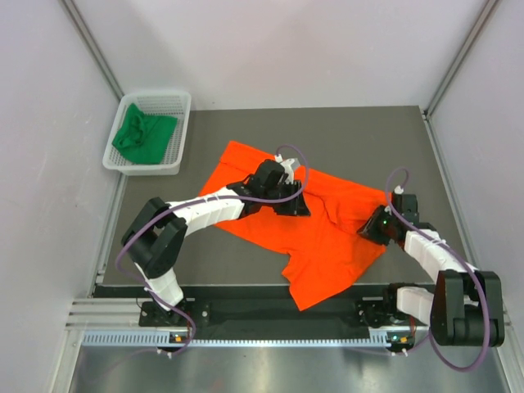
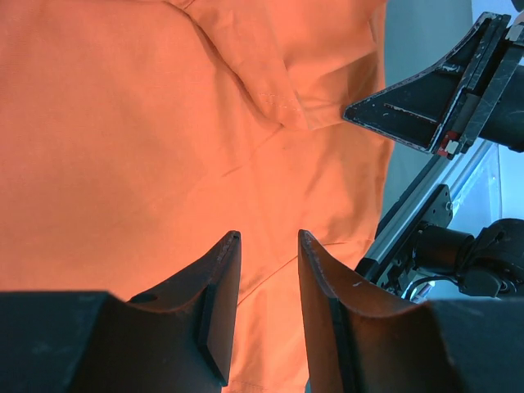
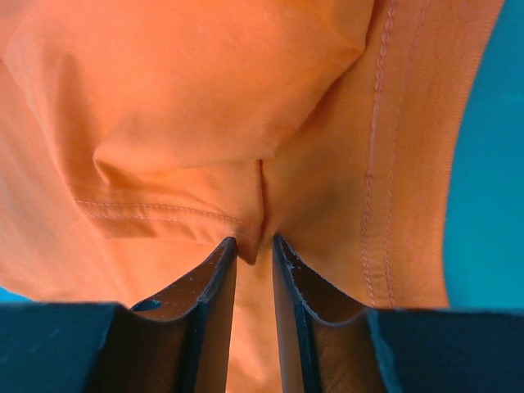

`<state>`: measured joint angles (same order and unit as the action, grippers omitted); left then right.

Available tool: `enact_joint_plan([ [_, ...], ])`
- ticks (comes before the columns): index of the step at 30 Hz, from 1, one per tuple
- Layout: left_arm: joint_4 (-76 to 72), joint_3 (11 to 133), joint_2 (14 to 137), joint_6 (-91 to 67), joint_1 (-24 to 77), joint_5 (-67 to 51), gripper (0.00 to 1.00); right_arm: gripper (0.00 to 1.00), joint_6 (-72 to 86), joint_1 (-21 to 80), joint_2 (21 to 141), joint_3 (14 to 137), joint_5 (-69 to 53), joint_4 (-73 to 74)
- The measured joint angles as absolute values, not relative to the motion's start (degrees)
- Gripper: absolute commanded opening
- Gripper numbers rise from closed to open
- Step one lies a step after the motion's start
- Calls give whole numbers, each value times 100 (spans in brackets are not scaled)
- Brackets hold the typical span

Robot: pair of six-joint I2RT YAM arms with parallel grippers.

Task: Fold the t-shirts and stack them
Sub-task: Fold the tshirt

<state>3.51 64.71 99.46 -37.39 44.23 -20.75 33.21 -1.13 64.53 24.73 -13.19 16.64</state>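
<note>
I see the orange shirt point(image 1: 327, 237) lying rumpled and half spread across the middle of the frame, a sleeve toward the bottom. The green shirt point(image 1: 143, 135) sits wadded, seemingly unfolded, at upper left.

Orange t-shirt point(image 2: 164, 147) overruns both wrist views' edges; overhead, the right gripper point(image 1: 368, 230) fingertips are visible on top of its body. Green t-shirt point(image 1: 143, 135), bunched, outline indistinct.
</note>
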Motion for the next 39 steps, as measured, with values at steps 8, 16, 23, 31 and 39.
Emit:
enact_joint_plan([
  [8,351,6473,9946,-3734,4423,-2073,43,6,3371,-113,6473,2475,-1341,1562],
  [16,132,6606,10082,-3861,4416,-2449,50,0,3365,-113,5867,2856,-1385,2255],
  [23,-794,6657,10812,-4525,4416,-2985,44,0,3371,-128,5959,3389,-1450,2250],
  [31,-1848,6650,11207,-5203,4416,-3249,41,0,3371,-434,6965,3852,-1621,1841],
  [39,-2349,6659,11594,-5594,4416,-3371,46,0,3358,-832,7732,4388,-1876,1463],
])
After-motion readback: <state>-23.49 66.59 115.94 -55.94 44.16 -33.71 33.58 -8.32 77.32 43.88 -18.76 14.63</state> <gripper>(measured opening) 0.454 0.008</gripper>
